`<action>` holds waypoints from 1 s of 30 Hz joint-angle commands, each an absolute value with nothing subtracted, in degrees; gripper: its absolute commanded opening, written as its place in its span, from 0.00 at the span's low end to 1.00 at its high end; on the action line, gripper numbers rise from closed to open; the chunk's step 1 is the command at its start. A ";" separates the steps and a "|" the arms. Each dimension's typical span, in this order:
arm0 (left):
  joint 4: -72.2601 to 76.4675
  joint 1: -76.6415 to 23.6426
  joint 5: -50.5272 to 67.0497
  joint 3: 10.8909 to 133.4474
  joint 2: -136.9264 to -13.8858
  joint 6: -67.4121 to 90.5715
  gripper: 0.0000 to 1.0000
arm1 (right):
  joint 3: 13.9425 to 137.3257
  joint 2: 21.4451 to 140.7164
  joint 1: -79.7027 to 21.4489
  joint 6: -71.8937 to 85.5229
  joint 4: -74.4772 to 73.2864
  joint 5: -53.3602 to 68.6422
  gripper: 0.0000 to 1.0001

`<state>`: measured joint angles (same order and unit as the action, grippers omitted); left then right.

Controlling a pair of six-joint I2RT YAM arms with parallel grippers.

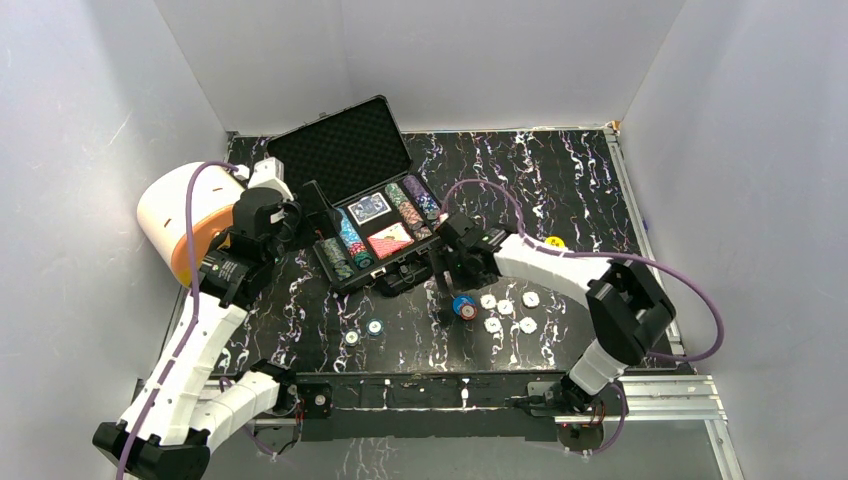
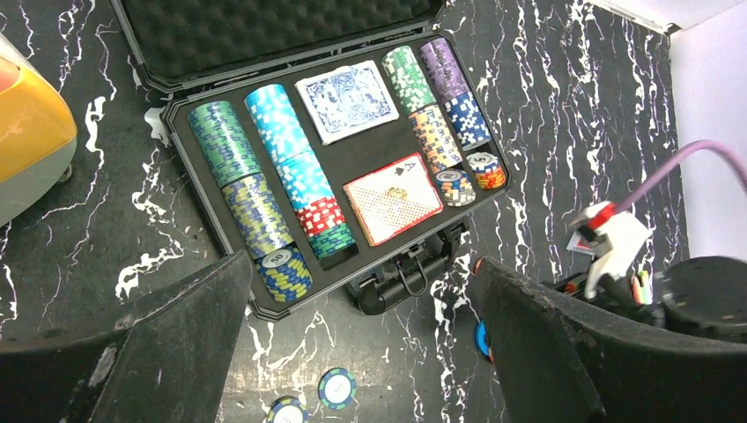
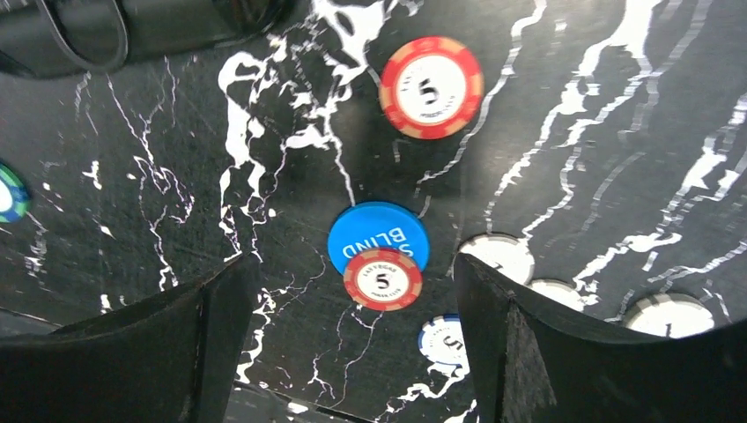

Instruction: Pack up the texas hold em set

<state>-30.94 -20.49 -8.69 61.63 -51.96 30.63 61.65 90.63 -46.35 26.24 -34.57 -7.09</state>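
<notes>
While the case (image 1: 340,150) sits open on the desk (image 1: 560,180), chips (image 2: 264,176) racked | right end effector (image 3: 354,264) released above red chip (image 3: 382,280) atop blue disc (image 3: 377,231) | left end effector (image 2: 359,264) released, empty, over case.

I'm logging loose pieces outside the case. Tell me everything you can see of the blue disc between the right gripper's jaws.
The blue disc is round, flat, plastic-looking, with white lettering that reads BLIND. It lies flat on the black marbled table. A smaller red chip marked 5 overlaps its edge. The right gripper has its jaws open to either side, touching nothing.
</notes>
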 commanded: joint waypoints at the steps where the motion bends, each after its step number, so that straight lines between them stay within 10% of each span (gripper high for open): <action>1: -29.88 -20.57 -8.47 61.79 -51.57 30.54 0.98 | 61.68 94.79 -48.56 24.24 -34.26 -7.97 0.88; 30: -29.44 -20.57 -11.12 61.26 -50.95 31.44 0.98 | 50.32 89.50 -48.65 22.47 -9.95 -12.80 0.48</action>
<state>-30.00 -20.47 -10.09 61.54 -51.81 31.33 53.89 93.41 -48.51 23.59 -24.84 -10.85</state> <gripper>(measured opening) 0.983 0.580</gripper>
